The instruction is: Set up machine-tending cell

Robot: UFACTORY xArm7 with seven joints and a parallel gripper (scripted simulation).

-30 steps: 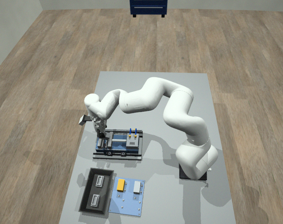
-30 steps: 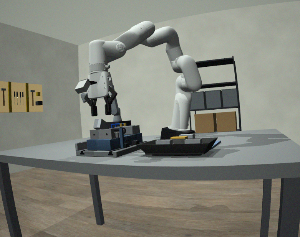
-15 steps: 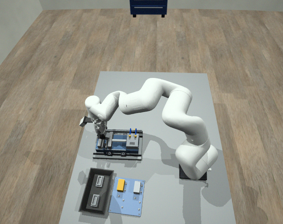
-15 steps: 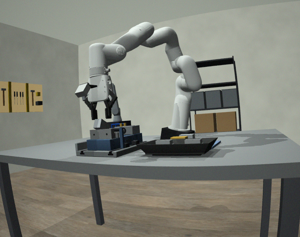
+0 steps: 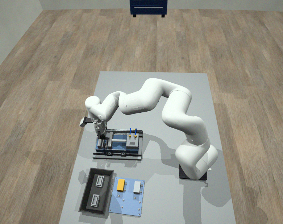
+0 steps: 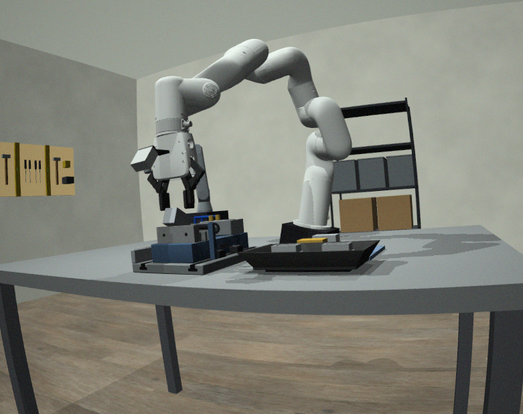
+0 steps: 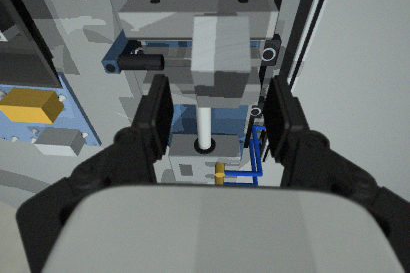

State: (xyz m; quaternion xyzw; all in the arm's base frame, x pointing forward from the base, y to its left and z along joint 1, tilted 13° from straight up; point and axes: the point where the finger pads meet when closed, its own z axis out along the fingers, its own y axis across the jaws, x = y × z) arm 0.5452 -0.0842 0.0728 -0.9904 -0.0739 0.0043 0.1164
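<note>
One aluminium blank (image 7: pixel 220 60) lies tilted across the vise (image 6: pixel 194 247), propped on the fixed jaw (image 7: pixel 197 17) rather than seated on the low bars — so the gripper (image 7: pixel 218 110) hangs just above it, fingers spread and empty, seemingly to straddle and re-seat it.

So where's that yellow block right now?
The brass blank lies on the blue infeed plate, at its far left corner, between the outfeed tray and a grey aluminium blank.

Light: even, soft, from above.
Shadows: arm's (image 5: pixel 160 101) shadow on table (image 5: pixel 216 135).
Focus: sharp.
Edges: exterior view bends table.
</note>
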